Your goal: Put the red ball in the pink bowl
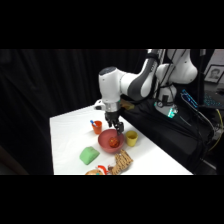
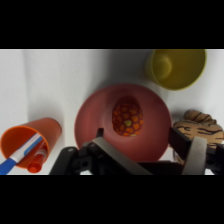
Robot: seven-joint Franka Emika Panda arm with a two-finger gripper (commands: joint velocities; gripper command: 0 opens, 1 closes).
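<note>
The red ball [image 2: 127, 117] is small, round and bumpy, and it lies inside the pink bowl [image 2: 92, 120], near its middle. In the side view the ball [image 1: 114, 142] shows as a red spot in the bowl [image 1: 103, 140]. My gripper [image 1: 117, 129] hangs just above the bowl's far side. In the wrist view my gripper [image 2: 150, 155] is open, its two fingers [image 2: 111, 151] spread wide over the bowl's near rim. Nothing is held between them and they stand apart from the ball.
A small yellow cup [image 2: 177, 67] stands close beside the bowl. An orange-red cup [image 2: 30, 142] holding a blue item is on the other side. A green block [image 1: 89, 155] and a brown striped thing [image 1: 122, 161] lie near the table's front edge.
</note>
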